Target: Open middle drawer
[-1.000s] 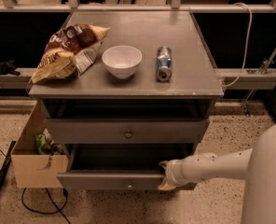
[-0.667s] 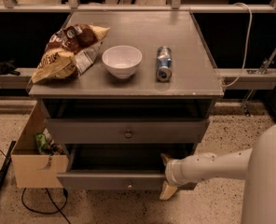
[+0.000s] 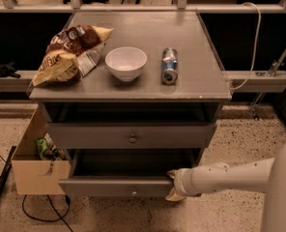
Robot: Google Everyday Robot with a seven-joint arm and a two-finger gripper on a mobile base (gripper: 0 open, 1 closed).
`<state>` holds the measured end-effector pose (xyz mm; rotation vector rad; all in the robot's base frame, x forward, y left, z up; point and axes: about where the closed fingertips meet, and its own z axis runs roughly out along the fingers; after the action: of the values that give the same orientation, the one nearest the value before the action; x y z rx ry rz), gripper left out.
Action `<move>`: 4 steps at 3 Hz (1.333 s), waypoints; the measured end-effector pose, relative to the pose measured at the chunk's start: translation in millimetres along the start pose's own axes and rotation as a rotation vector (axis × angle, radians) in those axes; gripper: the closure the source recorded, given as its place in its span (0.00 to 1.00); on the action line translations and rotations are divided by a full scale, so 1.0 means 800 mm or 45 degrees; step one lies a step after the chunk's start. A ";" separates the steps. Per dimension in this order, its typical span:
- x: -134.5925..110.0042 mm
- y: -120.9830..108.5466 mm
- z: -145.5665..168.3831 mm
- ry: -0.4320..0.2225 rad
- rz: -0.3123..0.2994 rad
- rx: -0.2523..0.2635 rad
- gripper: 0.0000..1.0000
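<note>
The middle drawer (image 3: 119, 186) is the lower of the two grey fronts in view. It stands pulled out, its dark inside showing, with a small round knob (image 3: 134, 192) at centre. My gripper (image 3: 173, 185) is at the right end of this front, on a white arm coming in from the right. It is open, with one fingertip (image 3: 171, 174) at the front's top edge and the other below it. The wider top drawer (image 3: 85, 135) with its own knob sits above, partly pulled out. The bottom drawer is hidden.
On the cabinet top (image 3: 191, 81) lie a chip bag (image 3: 68, 54), a white bowl (image 3: 126, 63) and a can on its side (image 3: 169, 65). A cardboard box (image 3: 39, 175) stands against the cabinet's left side. Cables lie on the floor at the left.
The gripper's fingers have drawn closer together at the right end of the drawer front, the lower one still below it. The drawer has stayed pulled out.
</note>
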<state>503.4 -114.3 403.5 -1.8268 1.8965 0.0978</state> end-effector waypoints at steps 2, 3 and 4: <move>0.023 0.047 -0.023 -0.008 0.081 -0.029 0.92; 0.019 0.046 -0.027 -0.008 0.081 -0.029 1.00; 0.013 0.047 -0.032 -0.020 0.103 -0.008 1.00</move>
<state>460.1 -130.0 410.5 -1.7488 1.9610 0.1455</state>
